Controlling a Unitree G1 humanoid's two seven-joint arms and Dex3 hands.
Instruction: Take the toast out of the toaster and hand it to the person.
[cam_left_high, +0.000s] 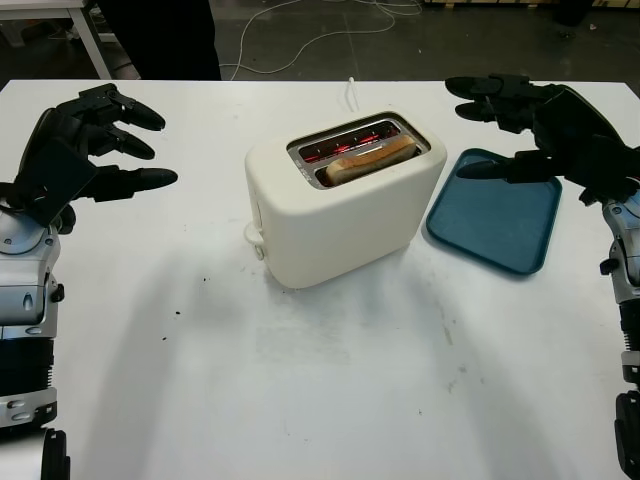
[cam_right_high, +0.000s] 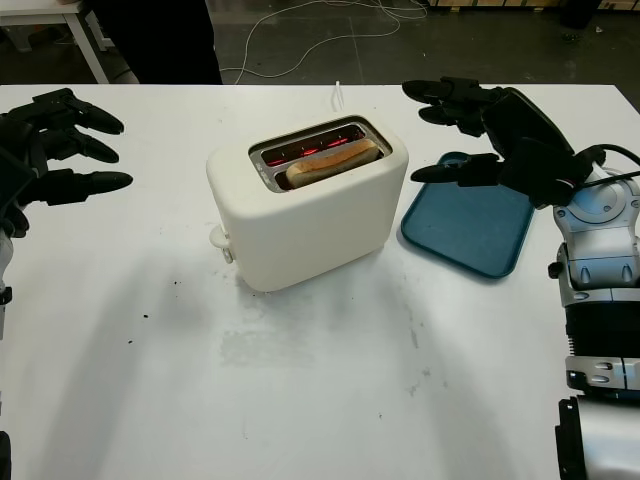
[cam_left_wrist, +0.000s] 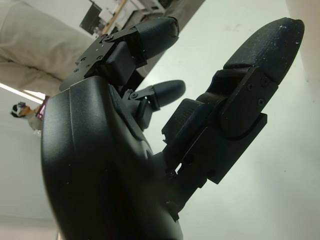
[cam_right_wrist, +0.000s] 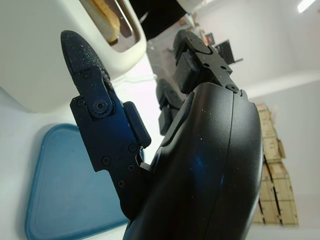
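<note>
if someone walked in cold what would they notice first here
Probably the cream toaster in the middle of the white table, its slots glowing red with a slice of toast sticking up from the near slot. Next, the two black robot hands hovering open on either side: the left hand over bare table, the right hand above a blue tray beside the toaster.

1 toaster (cam_left_high: 340, 205), 1 toast (cam_left_high: 368, 160), 1 tray (cam_left_high: 495, 215), 2 hands: left hand (cam_left_high: 75, 150), right hand (cam_left_high: 560, 130).

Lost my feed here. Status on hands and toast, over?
Left hand open, left of toaster. Right hand open above blue tray. Toast still in front slot, elements glowing red. Nothing blocking the slot.
</note>
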